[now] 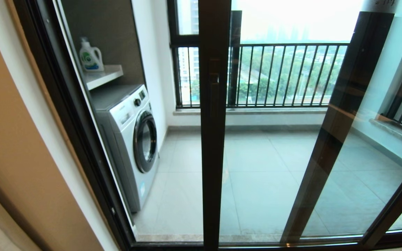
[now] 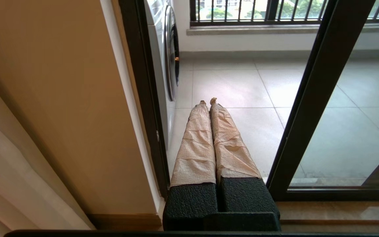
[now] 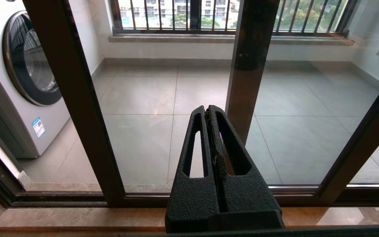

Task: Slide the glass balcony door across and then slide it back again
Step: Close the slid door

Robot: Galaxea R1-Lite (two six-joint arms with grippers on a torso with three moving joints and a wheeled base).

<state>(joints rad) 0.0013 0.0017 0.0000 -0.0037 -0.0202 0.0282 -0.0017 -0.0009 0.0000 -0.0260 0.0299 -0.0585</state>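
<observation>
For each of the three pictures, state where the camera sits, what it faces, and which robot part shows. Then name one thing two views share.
Head view: high, looking down through the glass door; no robot part shows.
Left wrist view: behind the shut left gripper, facing the doorway.
Right wrist view: behind the shut right gripper, facing the glass.
All show the washing machine.

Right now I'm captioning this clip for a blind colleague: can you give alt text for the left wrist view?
The left gripper, its paper-wrapped fingers pressed together, points at the gap between the wall-side door frame and the dark edge upright of the glass balcony door. Beyond lie a washing machine, grey floor tiles and a barred railing.
</observation>
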